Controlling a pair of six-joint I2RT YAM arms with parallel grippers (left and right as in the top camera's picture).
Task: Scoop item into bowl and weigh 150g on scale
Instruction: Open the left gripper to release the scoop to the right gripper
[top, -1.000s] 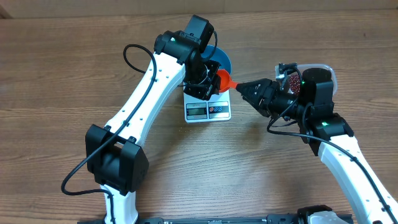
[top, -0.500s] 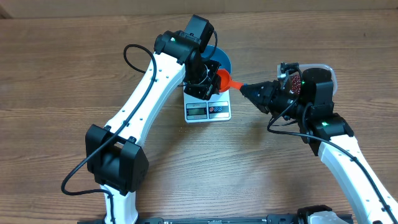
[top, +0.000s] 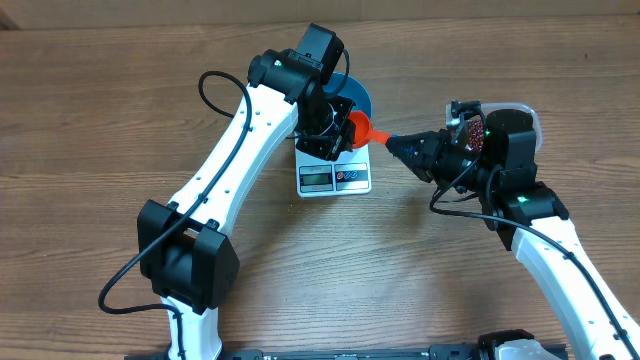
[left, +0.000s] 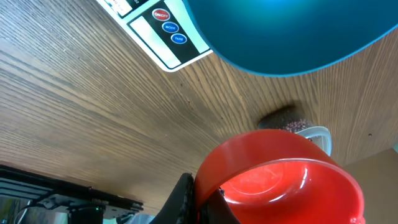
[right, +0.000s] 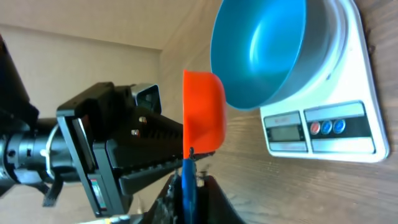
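The left claw (top: 338, 135) is closed on an orange-red plastic scoop's (top: 358, 127) cup, beside the round bright-blue bowl (top: 360, 100) on the flat white scale (top: 335, 178); the right claw (top: 393, 143) pinches its blue handle (right: 186, 177). The right wrist view shows the bowl's inside; the dark red beans (top: 474, 128) lie in a clear plastic tub (top: 525, 112), far right.

The left arm (top: 245, 130) hangs over the blue bowl (top: 360, 98) and scale (top: 335, 178), blocking the way in from the left and above. The orange scoop (top: 358, 127) and right arm (top: 505, 165) fill the bowl's right side, with the clear tub (top: 526, 113) just beyond. The bench (top: 100, 120) lies open at left and near.
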